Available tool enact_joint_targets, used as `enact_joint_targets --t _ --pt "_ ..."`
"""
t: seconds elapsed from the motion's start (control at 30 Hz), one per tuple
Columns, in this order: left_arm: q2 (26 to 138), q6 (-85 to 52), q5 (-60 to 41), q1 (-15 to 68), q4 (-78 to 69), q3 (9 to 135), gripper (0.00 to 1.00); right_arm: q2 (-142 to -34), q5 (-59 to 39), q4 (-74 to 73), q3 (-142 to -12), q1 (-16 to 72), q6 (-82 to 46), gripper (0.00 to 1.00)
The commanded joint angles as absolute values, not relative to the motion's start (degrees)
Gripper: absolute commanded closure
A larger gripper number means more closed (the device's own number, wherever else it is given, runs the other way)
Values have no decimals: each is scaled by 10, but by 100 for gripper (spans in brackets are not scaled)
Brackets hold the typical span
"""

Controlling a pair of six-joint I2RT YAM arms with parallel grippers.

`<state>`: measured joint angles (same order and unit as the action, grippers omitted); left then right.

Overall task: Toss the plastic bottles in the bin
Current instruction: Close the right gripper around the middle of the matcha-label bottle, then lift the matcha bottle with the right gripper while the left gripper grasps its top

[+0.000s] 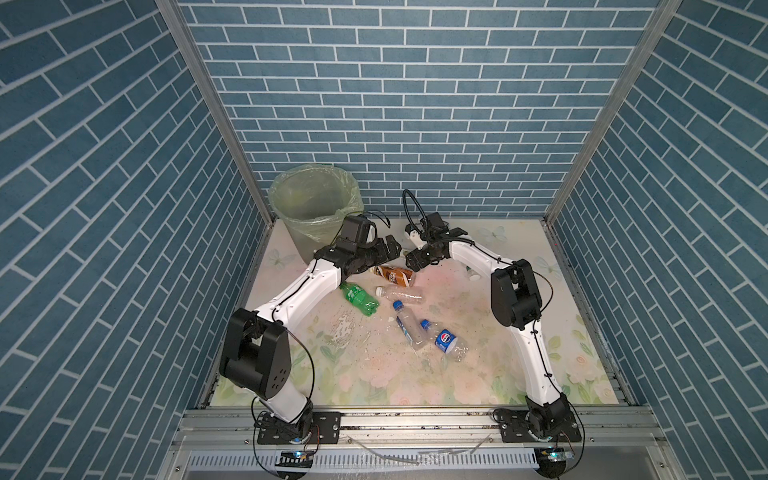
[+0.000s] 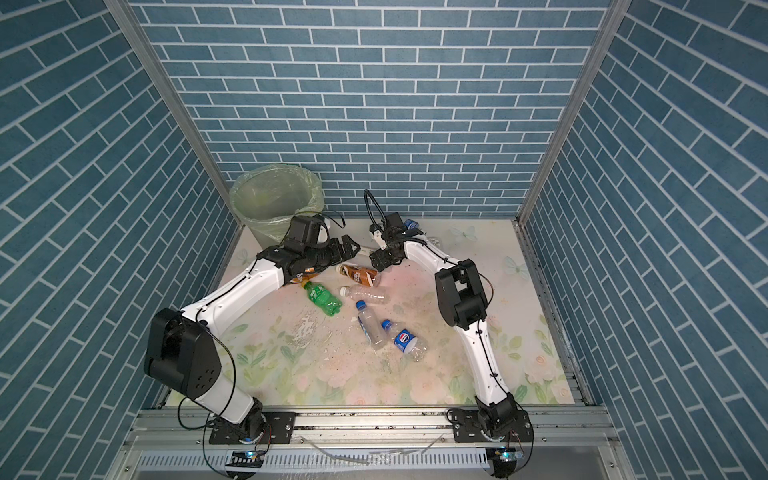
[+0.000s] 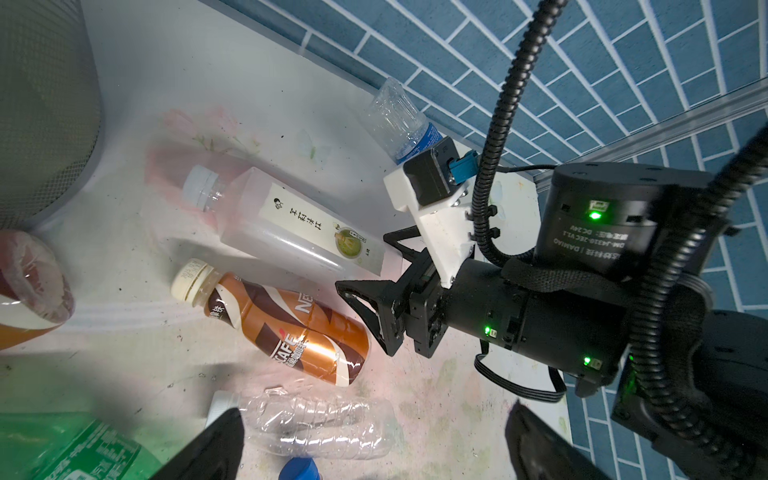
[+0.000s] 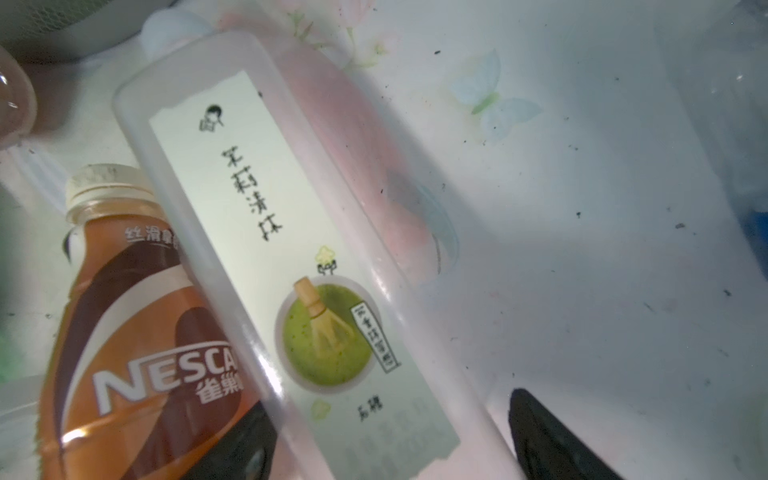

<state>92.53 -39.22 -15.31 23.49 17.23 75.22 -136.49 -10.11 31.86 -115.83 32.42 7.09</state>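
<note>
Laid out on a floral tabletop (image 1: 374, 374), boxed in by blue brick-print walls. Upright in the far left corner: the bin (image 1: 316, 226), lined with a pale green bag folded over the rim.

Strewn flat across mid-table, all outside the bin: the plastic bottles. Longest of them, a square translucent bottle (image 3: 291, 224) with a pale label, just beside a brown coffee bottle (image 1: 395, 275). Nearer the front, a green bottle (image 1: 359, 298), a crushed clear bottle (image 1: 401, 294) with a white cap, a blue-capped clear bottle (image 1: 409, 328) and a blue-labelled cola bottle (image 1: 446, 343), the last two side by side. Close to the back wall, a clear bottle with a blue label (image 3: 399, 120).

Hovering above the cluster, the left gripper (image 1: 392, 246), jaws spread wide, holding nothing. Facing it, low over the table, the right gripper (image 1: 411, 262), jaws parted either side of the square translucent bottle's base, a sliver of tabletop showing between one finger (image 4: 552, 440) and the bottle wall; not clamped.
</note>
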Motion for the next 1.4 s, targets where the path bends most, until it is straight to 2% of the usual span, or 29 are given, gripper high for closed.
enact_joint_targets --t 0.0,0.3,0.6,0.97,1.37 --pt "920 -384 -154 230 180 746 1 -1383 -104 326 -1184 330 97 18" --pt "917 -384 -154 231 182 744 1 -1382 -104 316 -1172 333 96 35" --pt "912 -390 -154 230 182 744 1 -1340 -108 276 -1122 333 82 45" --pt "895 -405 -137 231 170 747 1 -1260 -120 226 -1056 331 35 48" --pt "927 -448 -122 232 118 797 1 -1114 -152 192 -969 330 -14 49"
